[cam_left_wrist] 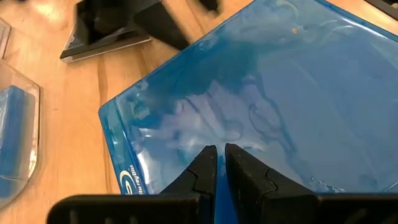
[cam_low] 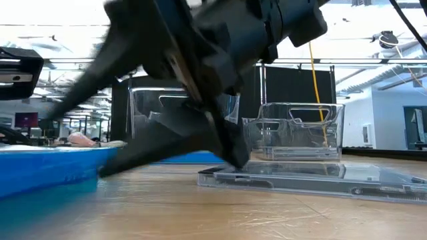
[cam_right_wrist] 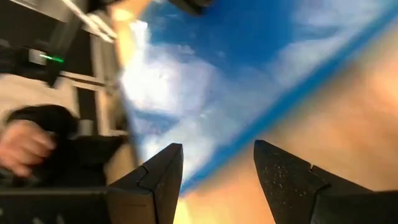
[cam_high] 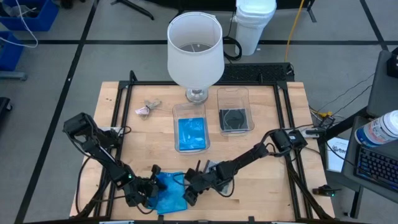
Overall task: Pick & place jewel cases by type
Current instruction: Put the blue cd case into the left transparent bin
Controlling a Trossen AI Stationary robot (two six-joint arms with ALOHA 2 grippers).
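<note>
High view: two clear rectangular plastic tubs at mid-table, the left tub [cam_high: 190,134] already holding bright blue cases, the right tub [cam_high: 235,111] holding a smoky grey one. Near the front edge, a thin bright blue square jewel case [cam_high: 169,191] off to the left, with the left gripper [cam_high: 147,192] at its edge and the right gripper [cam_high: 191,190] just beside its other side. Sorting judged partly done; at least this blue case and one grey case left to place. A white lampshade-like cylinder [cam_high: 194,48] standing behind the tubs, a small pinkish-grey lump [cam_high: 148,108] left of them.

Low view: a smoky grey flat case [cam_low: 313,179] lying on the wooden table [cam_low: 200,217], the right gripper's dark fingers pointing left, away from it and toward the blue case. Blue case edge cut off at the left.

Left wrist view: left fingers [cam_left_wrist: 202,171] pinched nearly together on the blue case's edge, clamped on it. Grey case partly cut off at the corner.

Right wrist view: right fingers [cam_right_wrist: 283,177] spread apart, nothing between them, blue case just beyond. Background blurred; a hand dimly visible at the side, not clear whose.
</note>
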